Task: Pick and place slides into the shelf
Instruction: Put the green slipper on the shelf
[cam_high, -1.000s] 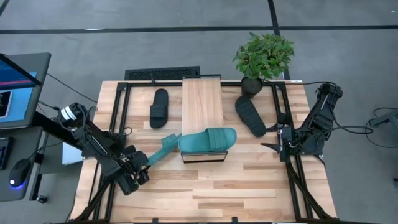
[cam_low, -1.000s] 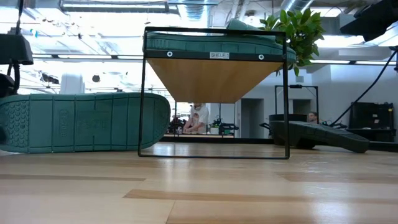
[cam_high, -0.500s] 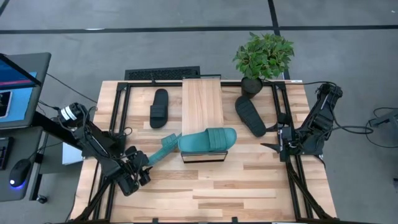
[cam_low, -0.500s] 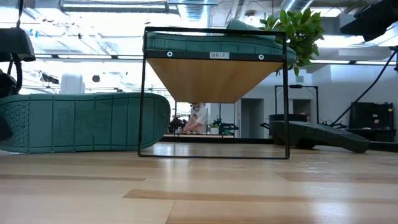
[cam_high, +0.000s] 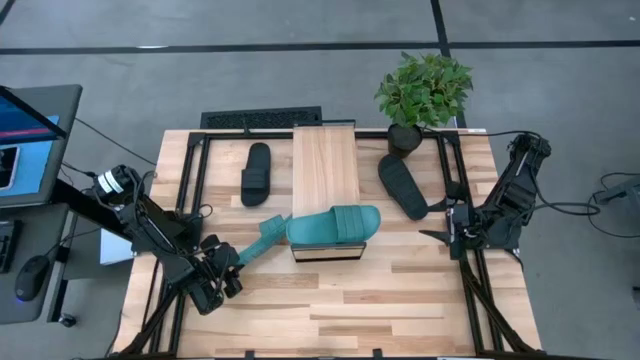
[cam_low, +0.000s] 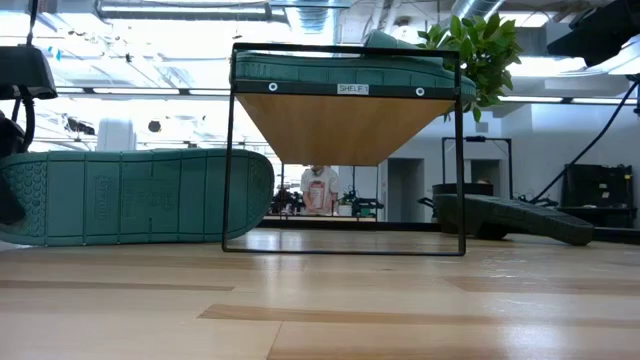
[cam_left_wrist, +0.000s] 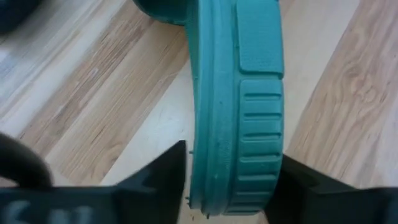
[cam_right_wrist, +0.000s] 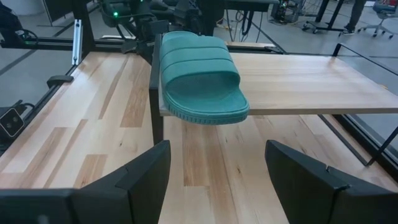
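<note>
One teal slide (cam_high: 262, 238) stands on its long side edge on the table, left of the shelf's near end, with its ribbed sole (cam_low: 140, 195) facing the near edge. My left gripper (cam_high: 228, 262) is shut on its near-left end. The other teal slide (cam_high: 335, 224) lies strap up across the near end of the shelf (cam_high: 325, 165), overhanging it (cam_right_wrist: 202, 78). One black slide (cam_high: 256, 173) lies flat on the table left of the shelf. The other black slide (cam_high: 402, 186) lies right of it. My right gripper (cam_high: 438, 237) waits open near the table's right edge. My left gripper (cam_left_wrist: 233, 186) pinches the teal slide's end (cam_left_wrist: 249, 180) between its two fingers (cam_left_wrist: 165, 177). One finger is on the footbed side and one on the ribbed sole. It comes steeply down from the table's near-left. The slide stands on its side edge on the table.
A potted plant (cam_high: 423, 92) stands at the far edge, right of the shelf. Black frame rails (cam_high: 195, 175) run along both table sides. The shelf's thin black legs (cam_low: 229, 150) leave an open space under its top. A broad strip of bare tabletop (cam_high: 340, 300) lies along the near edge.
</note>
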